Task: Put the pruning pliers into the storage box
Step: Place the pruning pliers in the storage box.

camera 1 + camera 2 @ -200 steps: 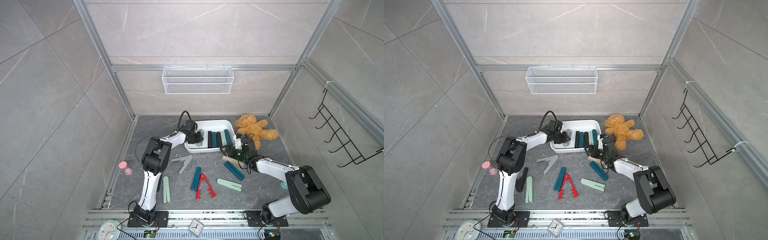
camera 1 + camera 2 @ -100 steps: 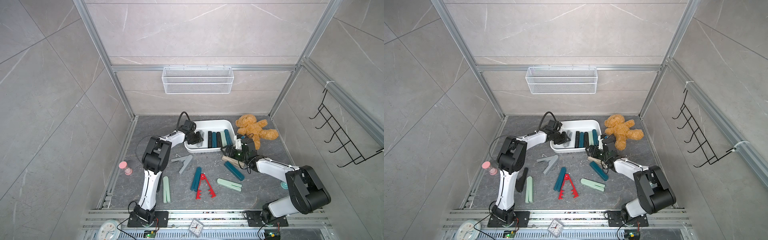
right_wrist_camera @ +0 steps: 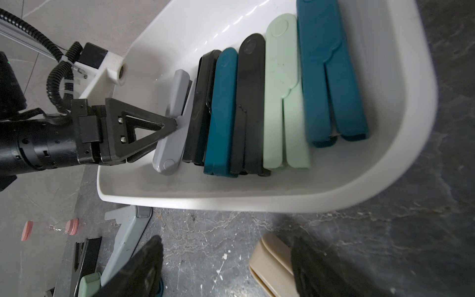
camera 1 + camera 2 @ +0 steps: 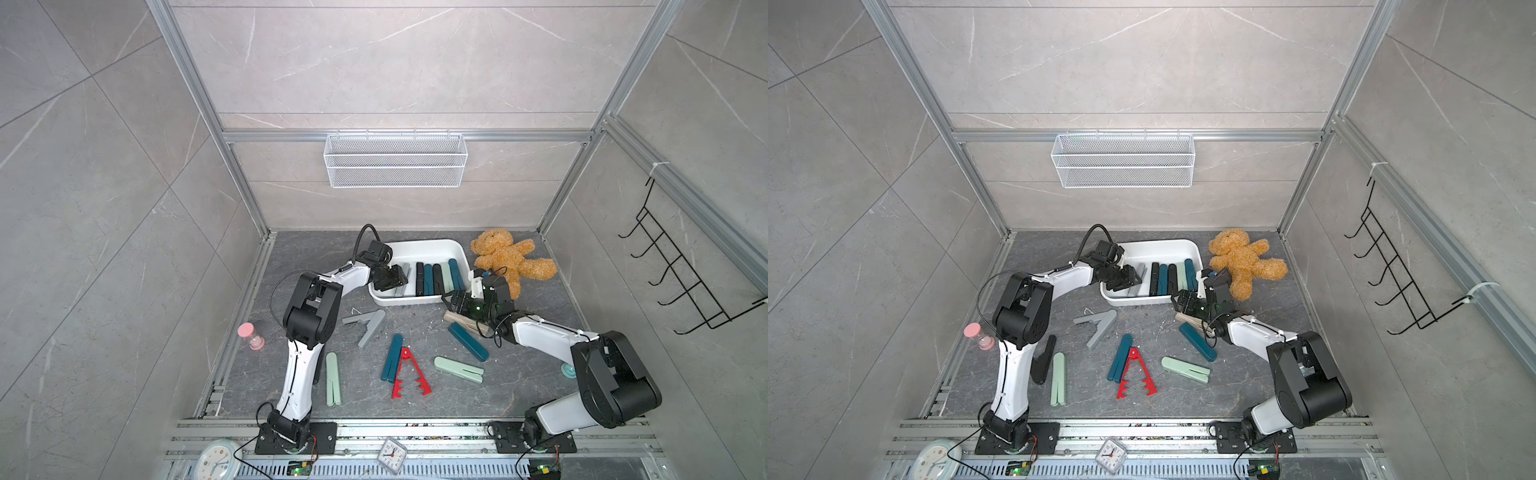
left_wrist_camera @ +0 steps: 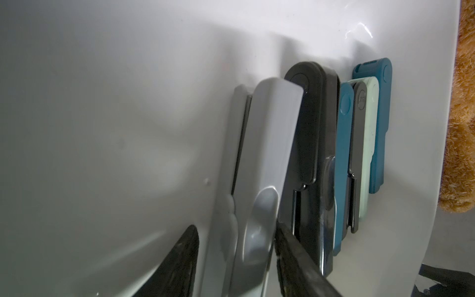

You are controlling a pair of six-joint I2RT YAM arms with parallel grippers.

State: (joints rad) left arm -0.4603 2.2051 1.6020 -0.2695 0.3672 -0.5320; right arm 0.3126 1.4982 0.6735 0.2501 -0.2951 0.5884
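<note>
White storage box (image 4: pixel 428 248) holds six pruning pliers (image 4: pixel 428 277) packed side by side

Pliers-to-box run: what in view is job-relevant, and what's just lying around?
Job: storage box; six pliers inside it; loose on the floor: grey V pliers, red toothed pliers, teal pliers beside them, another teal pliers, beige pliers, mint pliers, second mint pliers, black pliers.
Lying about: teddy bear, wire basket, pink-capped bottle, round clock, square clock, hook rack.
</note>
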